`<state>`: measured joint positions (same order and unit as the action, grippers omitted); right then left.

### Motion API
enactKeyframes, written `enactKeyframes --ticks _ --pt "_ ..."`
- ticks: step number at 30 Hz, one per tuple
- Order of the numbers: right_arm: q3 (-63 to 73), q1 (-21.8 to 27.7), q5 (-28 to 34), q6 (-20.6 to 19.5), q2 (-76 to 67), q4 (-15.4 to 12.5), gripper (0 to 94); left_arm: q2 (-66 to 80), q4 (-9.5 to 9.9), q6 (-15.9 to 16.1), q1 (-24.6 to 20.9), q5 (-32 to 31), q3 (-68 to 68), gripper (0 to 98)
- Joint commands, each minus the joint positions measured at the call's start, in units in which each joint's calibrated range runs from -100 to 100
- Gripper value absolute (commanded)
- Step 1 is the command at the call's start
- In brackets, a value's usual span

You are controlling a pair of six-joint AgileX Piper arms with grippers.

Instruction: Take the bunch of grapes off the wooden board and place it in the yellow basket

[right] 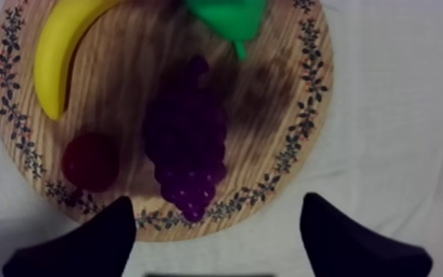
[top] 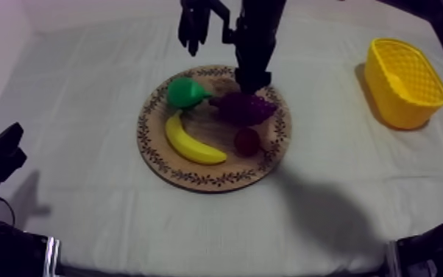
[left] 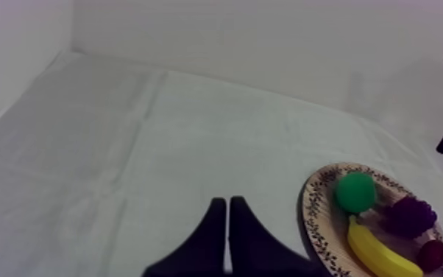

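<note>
Hovering above the wooden board (right: 268, 88), right hand (right: 218, 197) spread wide and empty, lined up over the bunch of grapes (right: 186, 144), which lies mid-board beside the small red fruit (right: 90, 160). Step judged: approach, grasp not yet made. Next: descend, close on the grapes, lift, carry to the yellow basket (top: 386, 103); left hand (left: 227, 200) pressed together, idle over the surface (left: 121, 147).

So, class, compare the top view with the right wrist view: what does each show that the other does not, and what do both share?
The top view adds the yellow basket, standing apart from the wooden board, to its right. The right wrist view adds the right gripper up close, open with nothing between its fingers, at the board's rim. Both share the board, the banana, the pear, the bunch of grapes and the small red fruit.
</note>
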<state>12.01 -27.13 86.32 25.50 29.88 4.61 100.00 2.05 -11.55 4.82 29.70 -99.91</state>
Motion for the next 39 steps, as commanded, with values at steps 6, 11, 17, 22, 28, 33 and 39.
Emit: enactKeyframes --ticks 6,11,17,22,28,33,39 --pt "-1.1 0.1 -1.6 0.6 2.8 -0.2 65.6 0.0 0.02 0.0 0.0 0.0 0.0 0.1" --pt "-1.1 0.1 -1.9 1.1 5.7 -0.5 65.2 0.0 0.02 0.0 0.0 0.0 0.0 0.1" --pt "-0.6 0.4 -2.9 1.5 9.8 -0.8 65.0 0.0 0.02 0.0 0.0 0.0 0.0 0.1" --pt "0.1 0.6 -3.6 1.8 12.6 -1.0 65.0 0.0 0.02 0.0 0.0 0.0 0.0 0.1" --pt "1.1 0.7 -4.5 2.2 14.7 -1.6 62.6 0.0 0.02 0.0 0.0 0.0 0.0 0.1" --pt "1.2 0.6 -5.3 2.3 15.7 -1.8 56.3 0.0 0.02 0.0 0.0 0.0 0.0 0.1" --pt "1.0 0.6 -6.3 1.7 16.0 -1.7 33.5 0.0 0.02 0.0 0.0 0.0 0.0 0.1"
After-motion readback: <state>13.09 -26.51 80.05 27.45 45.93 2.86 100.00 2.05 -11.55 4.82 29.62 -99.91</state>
